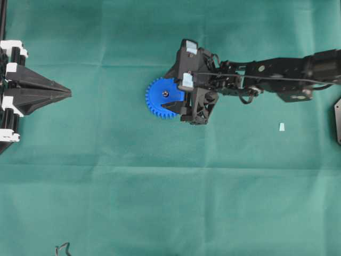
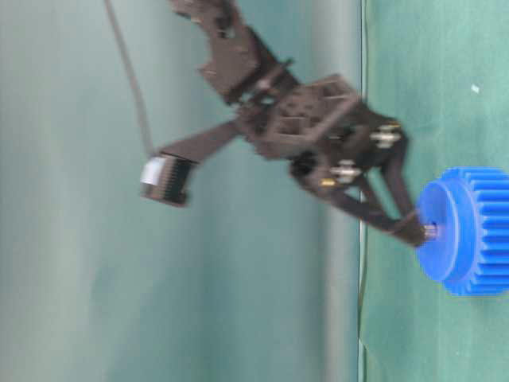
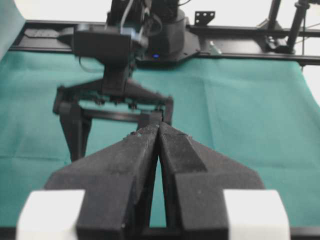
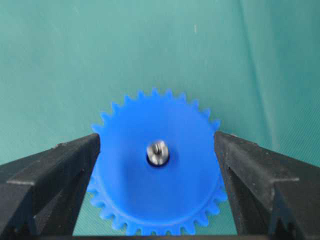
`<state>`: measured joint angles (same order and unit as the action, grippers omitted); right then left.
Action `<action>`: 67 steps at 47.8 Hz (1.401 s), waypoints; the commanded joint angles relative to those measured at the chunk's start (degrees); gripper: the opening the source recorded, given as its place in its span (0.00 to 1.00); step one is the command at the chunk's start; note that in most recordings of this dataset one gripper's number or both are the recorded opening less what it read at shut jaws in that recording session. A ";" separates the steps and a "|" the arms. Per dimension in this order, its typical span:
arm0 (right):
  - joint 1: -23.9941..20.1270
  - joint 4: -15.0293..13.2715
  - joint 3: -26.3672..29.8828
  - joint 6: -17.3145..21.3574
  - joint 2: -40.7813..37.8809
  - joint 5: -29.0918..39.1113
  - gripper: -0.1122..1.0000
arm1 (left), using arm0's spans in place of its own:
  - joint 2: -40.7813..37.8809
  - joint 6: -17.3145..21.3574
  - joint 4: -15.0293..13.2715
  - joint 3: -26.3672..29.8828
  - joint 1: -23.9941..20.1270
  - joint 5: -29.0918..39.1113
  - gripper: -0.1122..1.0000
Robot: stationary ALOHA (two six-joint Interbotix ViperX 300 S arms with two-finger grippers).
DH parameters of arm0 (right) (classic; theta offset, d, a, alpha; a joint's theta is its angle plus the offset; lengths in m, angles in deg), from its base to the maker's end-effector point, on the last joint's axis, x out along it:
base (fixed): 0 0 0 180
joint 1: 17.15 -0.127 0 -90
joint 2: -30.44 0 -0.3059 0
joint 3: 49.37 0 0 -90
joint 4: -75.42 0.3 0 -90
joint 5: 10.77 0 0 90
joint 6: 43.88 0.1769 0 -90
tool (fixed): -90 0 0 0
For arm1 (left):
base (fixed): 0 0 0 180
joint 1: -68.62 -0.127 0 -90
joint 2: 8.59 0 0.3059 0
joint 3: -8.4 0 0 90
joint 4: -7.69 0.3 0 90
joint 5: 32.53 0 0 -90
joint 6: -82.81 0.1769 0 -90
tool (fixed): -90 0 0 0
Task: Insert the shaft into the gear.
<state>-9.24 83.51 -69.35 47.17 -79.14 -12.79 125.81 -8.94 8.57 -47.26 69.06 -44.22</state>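
The blue gear [image 1: 157, 100] lies flat on the green cloth near the middle of the table. The silvery shaft [image 4: 158, 152] stands upright in its centre hole, its tip poking out [image 2: 430, 231]. My right gripper [image 4: 156, 140] hovers just over the gear [image 4: 155, 197], open wide, one finger on either side of the hub and neither touching the shaft. In the overhead view the right gripper [image 1: 167, 92] straddles the gear's right half. My left gripper [image 1: 69, 93] is held still high above the left edge of the table, shut with nothing in it, fingertips pressed together [image 3: 159, 127].
A small white wedge-shaped bit [image 1: 281, 126] lies on the cloth to the right of the gear. A dark plate [image 1: 338, 120] sits at the right edge. A thin cable loop [image 1: 63, 248] lies at the front left.
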 commanded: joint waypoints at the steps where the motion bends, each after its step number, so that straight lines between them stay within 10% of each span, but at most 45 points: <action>1: 0.00 -0.18 1.41 -0.09 4.22 1.32 0.95 | -0.18 0.00 0.09 1.58 0.00 -0.26 0.10; 34: 0.00 -0.70 -3.52 -0.09 17.40 3.16 0.95 | -0.18 0.00 0.09 1.58 0.00 -0.35 0.10; 67: 0.00 -0.79 -27.07 -0.26 52.03 -0.62 0.95 | 0.00 0.00 0.09 1.93 0.09 -0.53 0.10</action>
<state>-9.24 82.90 -95.10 46.99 -30.63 -12.97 125.99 -8.94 8.57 -46.91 69.06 -44.31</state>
